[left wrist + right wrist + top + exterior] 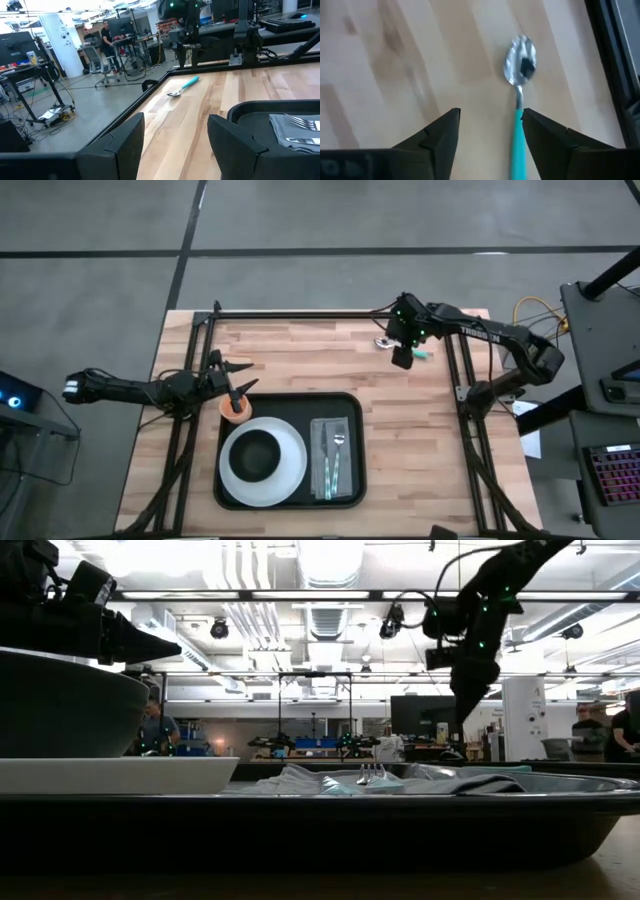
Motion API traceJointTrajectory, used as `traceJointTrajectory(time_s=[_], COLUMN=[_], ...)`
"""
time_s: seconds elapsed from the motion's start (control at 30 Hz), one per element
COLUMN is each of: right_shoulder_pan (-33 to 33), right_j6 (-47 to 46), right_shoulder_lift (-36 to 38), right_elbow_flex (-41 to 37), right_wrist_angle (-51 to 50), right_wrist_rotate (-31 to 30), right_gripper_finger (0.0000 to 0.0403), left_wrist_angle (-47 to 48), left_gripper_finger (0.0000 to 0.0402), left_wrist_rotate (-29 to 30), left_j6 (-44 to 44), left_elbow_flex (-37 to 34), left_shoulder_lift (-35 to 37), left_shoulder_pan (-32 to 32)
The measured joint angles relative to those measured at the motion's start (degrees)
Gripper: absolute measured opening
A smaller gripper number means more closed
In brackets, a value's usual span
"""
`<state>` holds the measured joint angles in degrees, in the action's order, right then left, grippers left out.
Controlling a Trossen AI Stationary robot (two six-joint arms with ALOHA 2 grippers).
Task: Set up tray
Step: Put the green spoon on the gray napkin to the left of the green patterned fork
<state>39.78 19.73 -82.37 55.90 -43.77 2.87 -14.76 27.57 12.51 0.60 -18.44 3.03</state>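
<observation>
Tray (353, 405) flat on the near half of the table (300, 350), loaded with plate, bowl, cloth. Judged stiff, slick, heavy when loaded; best gripped at the low rim. Right pincer (490, 130) spread wide over teal-handled spoon (519, 100), empty. Left pincer (175, 140) wide, empty, beside the tray's far-left corner

text: white lettering "TROSSEN" | on: right arm (487, 332) upper link, high view, about 2 o'clock from the tray (352, 405) | partly cut off, last letters unclear | other views: no readable text, labels or numbers
</observation>
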Motion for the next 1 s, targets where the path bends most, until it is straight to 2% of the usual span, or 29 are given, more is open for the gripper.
traceJointTrajectory(time_s=[0.4, 0.63, 0.73, 1.0], right_shoulder_pan=[9.4, 11.6, 12.2, 12.8], right_j6=[4.5, 4.7, 4.6, 4.5], right_shoulder_lift=[-0.2, -0.2, -0.6, -9.5], right_elbow_flex=[-3.6, -3.7, -4.0, -3.7], right_wrist_angle=[0.9, 1.1, 1.1, 2.4], right_wrist_rotate=[0.2, 0.7, 2.7, 3.7], right_gripper_finger=[0.021, 0.021, 0.021, 0.021], left_wrist_angle=[0.0, 0.0, 0.0, 0.0], left_gripper_finger=[0.0198, 0.0198, 0.0198, 0.0198], left_wrist_rotate=[0.0, 0.0, 0.0, 0.0], left_j6=[0.0, 0.0, 0.0, 0.0], left_elbow_flex=[0.0, 0.0, 0.0, 0.0], left_shoulder_lift=[0.0, 0.0, 0.0, 0.0], left_shoulder_pan=[0.0, 0.0, 0.0, 0.0])
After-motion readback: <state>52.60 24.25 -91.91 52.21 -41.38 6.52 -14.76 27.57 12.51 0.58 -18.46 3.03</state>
